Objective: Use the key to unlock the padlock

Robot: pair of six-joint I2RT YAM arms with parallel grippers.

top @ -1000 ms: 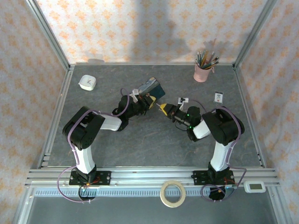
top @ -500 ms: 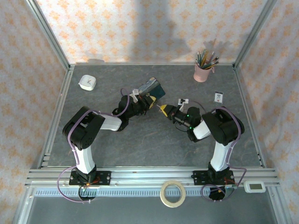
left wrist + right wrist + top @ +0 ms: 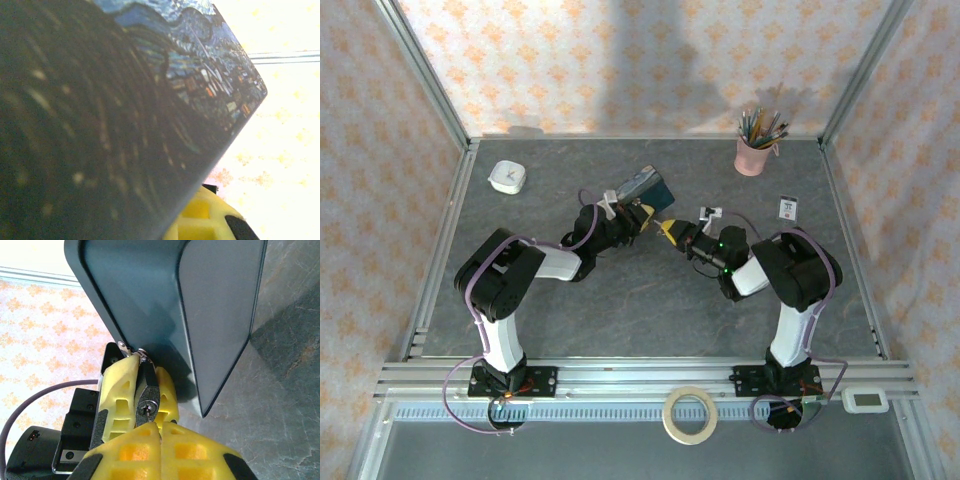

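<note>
Clamping the one tiny padlock [image 3: 147, 401] between its two yellow fingers beside the single blue painted box [image 3: 150, 300], the left gripper [image 3: 144, 372] faces the right gripper [image 3: 161, 437], its fingers pressed together.

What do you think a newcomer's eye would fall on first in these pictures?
Probably the two yellow-fingered grippers almost tip to tip at mid-table, the left gripper and the right gripper, beside the blue starry-night box. In the right wrist view the tiny padlock stands out, clamped in the left gripper's fingers, keyhole facing the camera. The pink cup of pencils brightens the far right corner.
</note>
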